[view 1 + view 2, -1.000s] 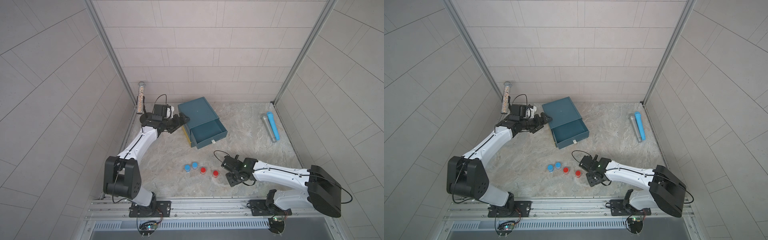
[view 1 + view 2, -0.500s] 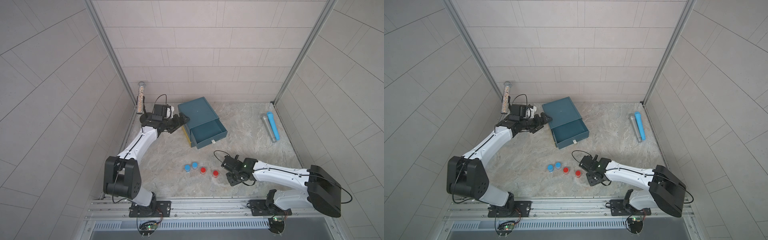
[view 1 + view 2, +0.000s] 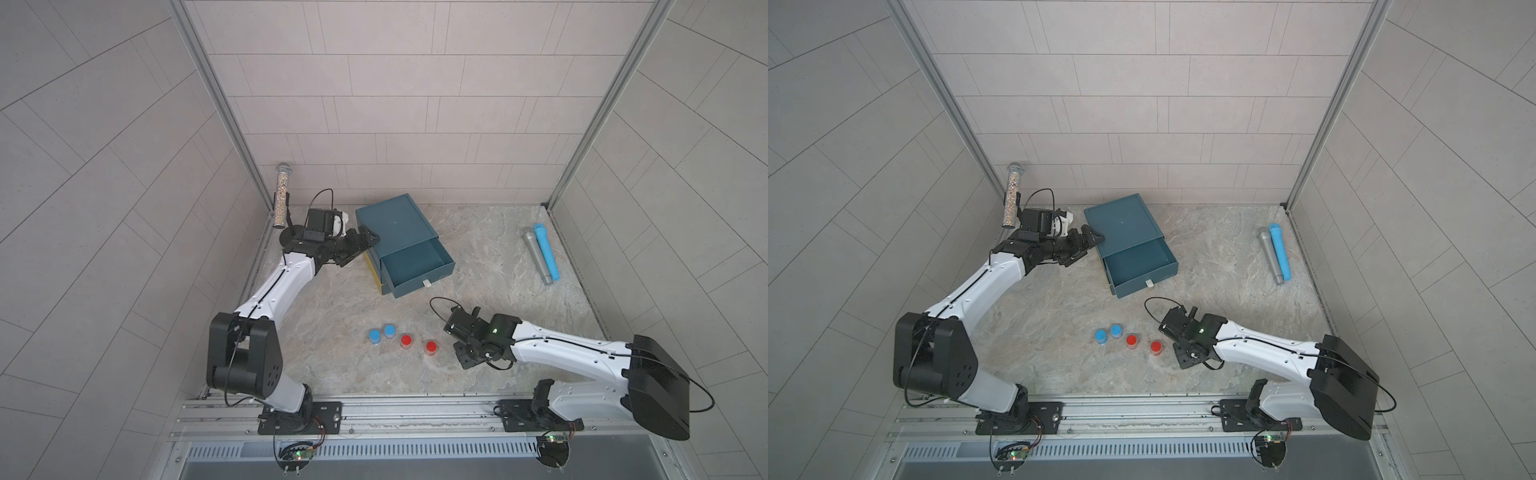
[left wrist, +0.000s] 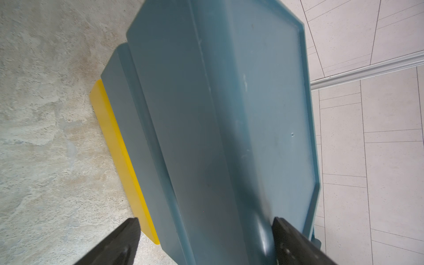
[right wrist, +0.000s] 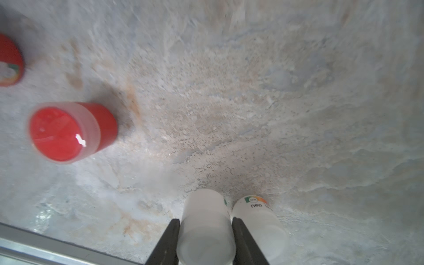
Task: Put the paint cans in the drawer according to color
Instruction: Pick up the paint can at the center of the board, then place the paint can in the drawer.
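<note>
So nothing's in the open drawer yet as far as I can see: both blue cans and both red cans sit in a row on the table, and the right gripper has its fingers snug against one white can, its twin touching it just beside. From above the white cans are hidden under that wrist. The left gripper has its fingers spread either side of the cabinet corner; whether they're actually pressing it I can't tell.

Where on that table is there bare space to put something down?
Bare marble lies between the drawer and the microphones, and between the left arm and the blue cans. It is crowded around the red cans and the right gripper.
</note>
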Tool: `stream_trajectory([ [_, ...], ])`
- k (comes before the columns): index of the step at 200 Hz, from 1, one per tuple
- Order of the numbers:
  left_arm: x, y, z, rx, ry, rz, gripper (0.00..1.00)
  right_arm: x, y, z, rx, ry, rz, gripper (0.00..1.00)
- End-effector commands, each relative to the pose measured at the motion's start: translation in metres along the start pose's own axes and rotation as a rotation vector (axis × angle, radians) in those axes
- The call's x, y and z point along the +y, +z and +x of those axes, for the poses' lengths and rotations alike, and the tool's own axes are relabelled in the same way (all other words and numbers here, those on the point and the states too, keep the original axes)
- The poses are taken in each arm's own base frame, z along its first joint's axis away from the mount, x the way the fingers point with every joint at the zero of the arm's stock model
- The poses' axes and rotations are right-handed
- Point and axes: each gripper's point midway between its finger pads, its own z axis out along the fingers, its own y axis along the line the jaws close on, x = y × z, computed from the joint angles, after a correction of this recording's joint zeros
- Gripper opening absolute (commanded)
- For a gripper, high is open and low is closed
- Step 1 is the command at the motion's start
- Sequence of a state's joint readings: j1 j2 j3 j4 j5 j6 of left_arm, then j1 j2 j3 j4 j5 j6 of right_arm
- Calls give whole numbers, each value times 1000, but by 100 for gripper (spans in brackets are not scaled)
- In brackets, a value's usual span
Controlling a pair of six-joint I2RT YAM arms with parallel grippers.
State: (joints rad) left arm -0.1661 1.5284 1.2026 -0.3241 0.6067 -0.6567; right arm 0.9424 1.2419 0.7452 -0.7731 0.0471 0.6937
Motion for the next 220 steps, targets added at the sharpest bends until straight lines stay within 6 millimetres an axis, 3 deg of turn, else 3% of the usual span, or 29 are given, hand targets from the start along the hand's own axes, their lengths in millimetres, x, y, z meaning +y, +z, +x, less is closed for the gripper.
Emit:
stream_trajectory([
  [1, 14, 2, 9, 37, -13, -64, 96, -6, -26, -15, -57, 8, 28, 4],
  [57, 13, 2, 9, 38, -13, -62, 96, -12, -91, -68, -167, 18, -6, 0],
  [101, 12, 1, 10, 38, -12, -60, 96, -22, -151, -139, -238, -20, 0, 0],
  [135, 12, 1, 9, 37, -12, -61, 96, -16, -184, -189, -275, -71, 6, 0],
  [165, 11, 0, 9, 37, -12, -57, 96, -7, -183, -216, -254, -121, 23, 0],
  [220, 10, 0, 8, 36, -14, -51, 96, 6, -142, -235, -163, -172, 43, 0],
])
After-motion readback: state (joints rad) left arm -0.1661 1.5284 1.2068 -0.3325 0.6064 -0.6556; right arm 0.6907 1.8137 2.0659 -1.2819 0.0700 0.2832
